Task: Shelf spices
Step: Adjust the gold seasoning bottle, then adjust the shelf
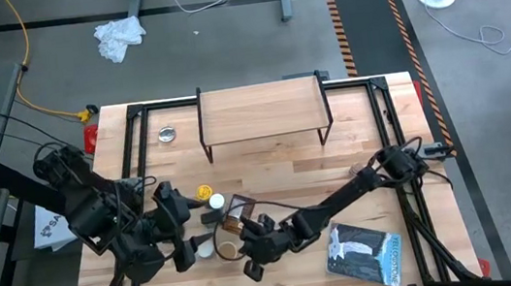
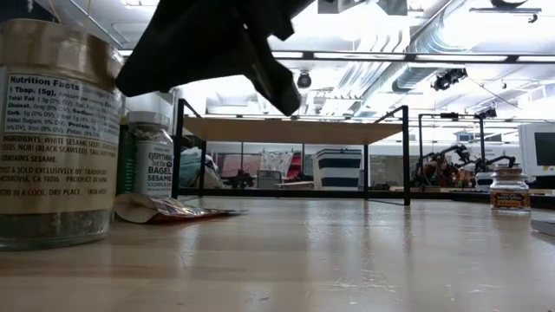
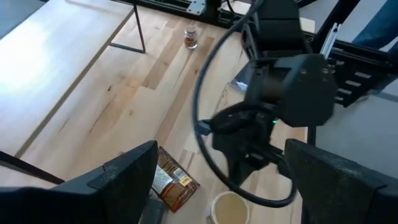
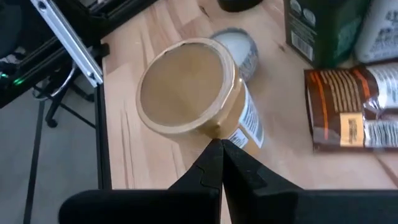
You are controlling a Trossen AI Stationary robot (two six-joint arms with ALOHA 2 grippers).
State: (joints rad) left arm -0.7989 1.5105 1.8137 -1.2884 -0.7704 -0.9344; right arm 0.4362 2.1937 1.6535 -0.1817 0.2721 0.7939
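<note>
The spices cluster near the table's front middle: yellow-lidded jar (image 1: 204, 191), white-capped bottle (image 1: 216, 202), flat brown packet (image 1: 237, 207) (image 4: 354, 106), dark green bottle (image 4: 317, 31) and tan-lidded jar (image 1: 227, 250) (image 4: 186, 87), standing upright. The tiny brown-topped jar (image 3: 191, 38) (image 2: 509, 189) stands alone farther right. The shelf (image 1: 262, 113) stands at the far edge on its wire legs, its plank bare. My left gripper (image 3: 230, 186) is open, left of the cluster. My right gripper (image 4: 221, 152) is shut, its tips by the tan lid. My right gripper has its shut fingertips at the tan-lidded jar's lid rim (image 4: 214, 127), coming slanting down from the table's right. Whether they touch the rim I cannot tell. The jar stands upright on the table.
A small silvery tin (image 1: 167, 133) lies left of the shelf. A dark glossy bag (image 1: 365, 252) lies at the near right. The right arm (image 3: 280, 93) reaches in to just right of my left gripper. Bare wood lies between the cluster and the shelf.
</note>
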